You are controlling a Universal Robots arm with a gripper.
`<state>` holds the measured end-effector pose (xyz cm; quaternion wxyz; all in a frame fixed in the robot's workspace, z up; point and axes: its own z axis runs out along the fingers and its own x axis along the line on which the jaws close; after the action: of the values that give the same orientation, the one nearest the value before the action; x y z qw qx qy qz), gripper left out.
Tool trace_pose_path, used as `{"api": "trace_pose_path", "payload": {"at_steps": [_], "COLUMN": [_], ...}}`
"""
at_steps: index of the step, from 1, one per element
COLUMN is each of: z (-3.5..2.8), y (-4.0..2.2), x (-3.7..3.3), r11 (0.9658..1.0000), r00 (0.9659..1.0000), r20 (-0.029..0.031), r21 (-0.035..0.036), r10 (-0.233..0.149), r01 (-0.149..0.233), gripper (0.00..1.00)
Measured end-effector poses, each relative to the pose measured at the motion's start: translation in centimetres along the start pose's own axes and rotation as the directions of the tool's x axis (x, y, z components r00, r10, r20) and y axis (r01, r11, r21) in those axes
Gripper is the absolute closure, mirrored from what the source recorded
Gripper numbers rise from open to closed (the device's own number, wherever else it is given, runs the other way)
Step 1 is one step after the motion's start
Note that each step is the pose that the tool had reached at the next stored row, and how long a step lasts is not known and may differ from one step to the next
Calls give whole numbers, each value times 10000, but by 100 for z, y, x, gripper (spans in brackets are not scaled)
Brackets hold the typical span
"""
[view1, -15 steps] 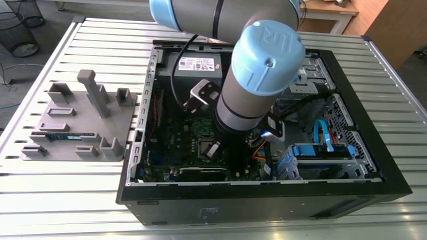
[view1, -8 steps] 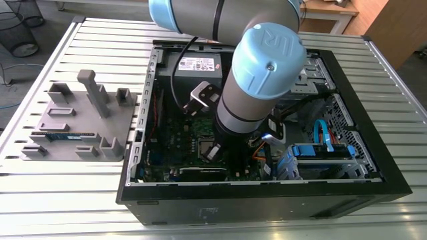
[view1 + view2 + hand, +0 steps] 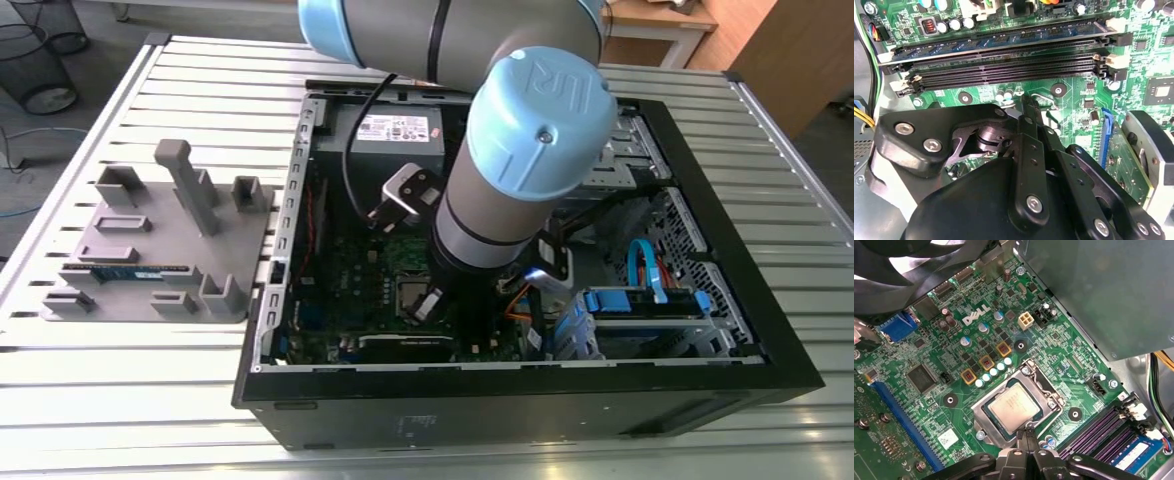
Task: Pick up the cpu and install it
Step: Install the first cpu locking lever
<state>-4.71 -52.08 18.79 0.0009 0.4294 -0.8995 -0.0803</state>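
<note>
The cpu [image 3: 1015, 406], a small square chip with a silver-grey top, lies flat in its socket on the green motherboard [image 3: 929, 360], framed by the metal socket bracket [image 3: 1046, 390]. In the first wrist view my gripper [image 3: 1027, 433] is shut, its two fingertips pressed together just at the socket's edge beside the chip, with nothing between them. In the second wrist view the same gripper [image 3: 1026, 105] points down at the board next to the memory slots [image 3: 1004, 70]. In the exterior view the arm [image 3: 514, 170] reaches down into the open computer case [image 3: 747, 300].
A grey fixture plate [image 3: 160, 250] with upright blocks sits at the exterior view's left of the case, with a blue-green memory stick [image 3: 127, 270] on it. Inside the case are the power supply [image 3: 394, 130], blue cables [image 3: 641, 265], a fan [image 3: 914, 265] and a blue slot [image 3: 901, 415].
</note>
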Motion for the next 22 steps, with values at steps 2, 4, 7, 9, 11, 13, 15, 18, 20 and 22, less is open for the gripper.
{"api": "trace_pose_path", "payload": {"at_steps": [2,4,7,9,11,13,15,18,20,22], "z": [-10,-20,-38,-46,-49,-49,-49,-50,-51,-50], "y": [-6,-13,-20,-24,-26,-27,-27,-27,-27,-26], "x": [-2,-1,4,10,13,13,12,14,13,12], "r11": [10000,10000,9999,9999,9998,9998,9998,9997,9996,9996], "r00": [10000,10000,10000,9999,9998,9998,9998,9998,9997,9997], "r20": [1,19,90,141,181,191,194,215,257,259], "r21": [-17,-50,-123,-169,-202,-210,-213,-232,-264,-266], "r10": [0,0,-5,-8,-11,-12,-12,-14,-18,-19], "r01": [0,0,6,10,15,16,17,19,25,25], "gripper": [89,89,89,89,89,89,89,89,89,89]}}
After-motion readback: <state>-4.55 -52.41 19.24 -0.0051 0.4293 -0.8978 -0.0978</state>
